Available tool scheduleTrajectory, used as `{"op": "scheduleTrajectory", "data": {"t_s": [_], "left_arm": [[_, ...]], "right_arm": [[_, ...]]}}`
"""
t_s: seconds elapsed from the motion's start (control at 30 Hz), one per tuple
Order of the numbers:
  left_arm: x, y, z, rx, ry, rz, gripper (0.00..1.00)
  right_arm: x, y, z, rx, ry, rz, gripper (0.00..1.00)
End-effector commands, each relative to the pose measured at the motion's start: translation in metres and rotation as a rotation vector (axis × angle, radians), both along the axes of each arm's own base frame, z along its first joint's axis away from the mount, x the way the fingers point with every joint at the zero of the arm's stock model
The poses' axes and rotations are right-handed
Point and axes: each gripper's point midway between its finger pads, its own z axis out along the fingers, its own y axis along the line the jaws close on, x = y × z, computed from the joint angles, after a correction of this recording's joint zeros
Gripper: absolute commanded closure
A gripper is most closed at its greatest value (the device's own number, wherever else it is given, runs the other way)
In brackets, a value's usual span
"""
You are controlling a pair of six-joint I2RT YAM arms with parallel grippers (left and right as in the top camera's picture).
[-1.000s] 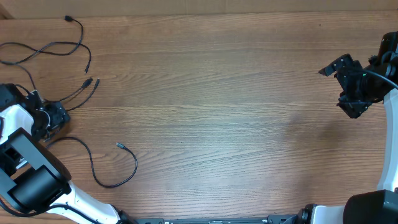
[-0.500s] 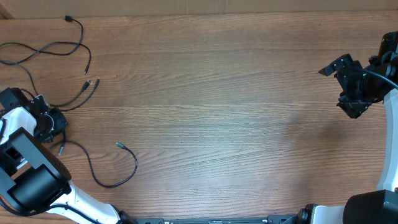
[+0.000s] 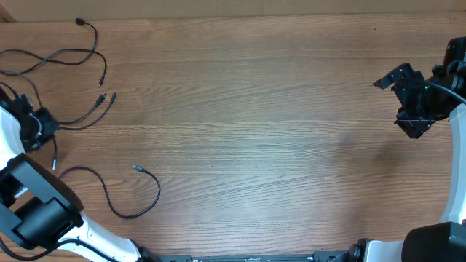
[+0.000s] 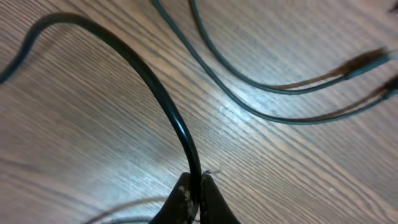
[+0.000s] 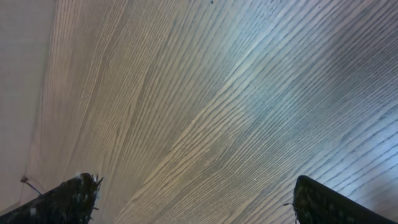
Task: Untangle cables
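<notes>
Thin black cables (image 3: 103,76) with small plug ends lie loose along the tabletop's left edge. One strand (image 4: 168,104) arcs up, pinched in the left hand (image 4: 194,194). Another strand forms an open loop (image 3: 158,193).

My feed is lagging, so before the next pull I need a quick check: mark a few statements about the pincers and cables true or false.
1. The left pincer is shut on a cable. True.
2. The right pincer grips a cable. False: it is open and empty, above bare table.
3. All the cables lie on the table's left side. True.
4. The two pincers touch each other. False: they sit at opposite ends of the table.
</notes>
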Motion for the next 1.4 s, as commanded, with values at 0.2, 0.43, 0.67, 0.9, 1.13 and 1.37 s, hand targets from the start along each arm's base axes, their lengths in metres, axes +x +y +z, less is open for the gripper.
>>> {"op": "scheduleTrajectory", "data": {"t_s": [0.2, 0.43, 0.67, 0.9, 1.13, 1.37], "left_arm": [[0.015, -0.031, 0.045, -0.176, -0.090, -0.027, 0.96], [-0.023, -0.063, 0.019, -0.328, 0.077, 0.087, 0.96], [-0.065, -0.076, -0.017, -0.351, 0.261, 0.213, 0.96], [-0.079, -0.088, -0.045, -0.380, 0.297, 0.234, 0.95], [-0.087, -0.089, -0.058, -0.363, 0.321, 0.235, 0.77], [-0.089, -0.086, -0.062, -0.342, 0.327, 0.236, 0.68]], "right_arm": [[0.001, -0.003, 0.008, -0.018, -0.024, -0.005, 0.00], [0.001, -0.003, 0.008, -0.018, -0.024, -0.005, 0.00], [0.001, -0.003, 0.008, -0.018, -0.024, -0.005, 0.00], [0.001, -0.003, 0.008, -0.018, -0.024, -0.005, 0.00], [0.001, -0.003, 0.008, -0.018, -0.024, -0.005, 0.00], [0.001, -0.003, 0.008, -0.018, -0.024, -0.005, 0.00]]}}
